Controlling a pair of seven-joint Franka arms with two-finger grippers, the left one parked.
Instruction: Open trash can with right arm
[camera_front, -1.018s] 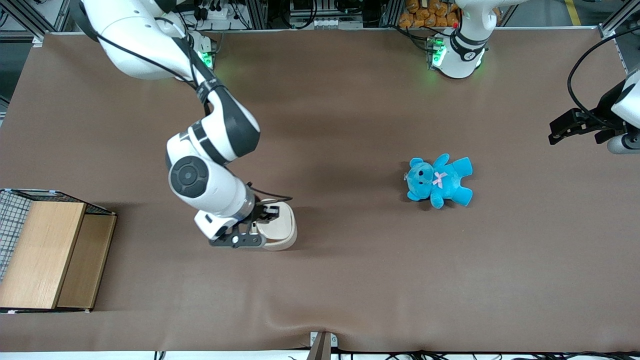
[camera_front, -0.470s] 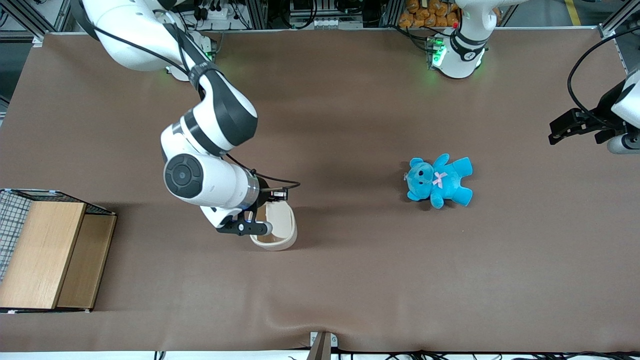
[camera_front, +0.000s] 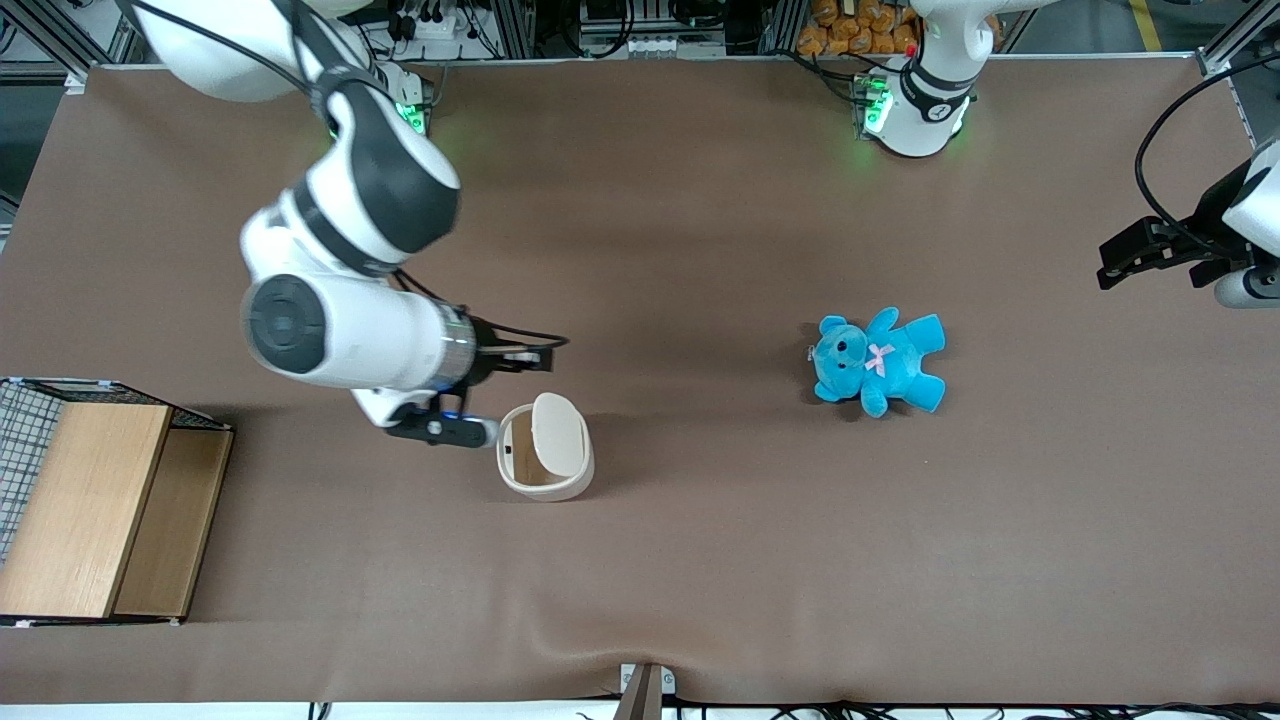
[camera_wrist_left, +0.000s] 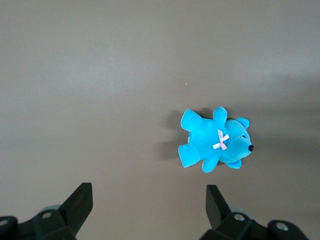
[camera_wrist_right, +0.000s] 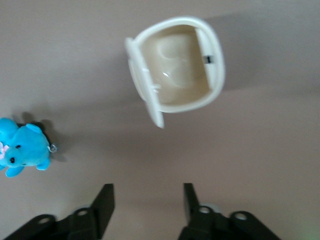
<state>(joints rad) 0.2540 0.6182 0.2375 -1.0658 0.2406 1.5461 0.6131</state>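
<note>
tool (camera_wrist_right: 145, 205): wide apart, holding nothing, above desk (camera_front: 700, 560) beside trash can (camera_front: 545, 483) | lid (camera_front: 558, 434): raised, tan inside showing | blue teddy bear (camera_front: 880, 362): toward parked arm's end

The right arm (camera_front: 340, 260) reaches down over the table from its base, bent at the elbow, with the thick white forearm lying almost level. At its end the black gripper (camera_wrist_right: 146, 207) hangs above the table surface. Its two fingers (camera_wrist_right: 106, 205) stand apart with a clear gap between them, and they hold nothing.
</note>
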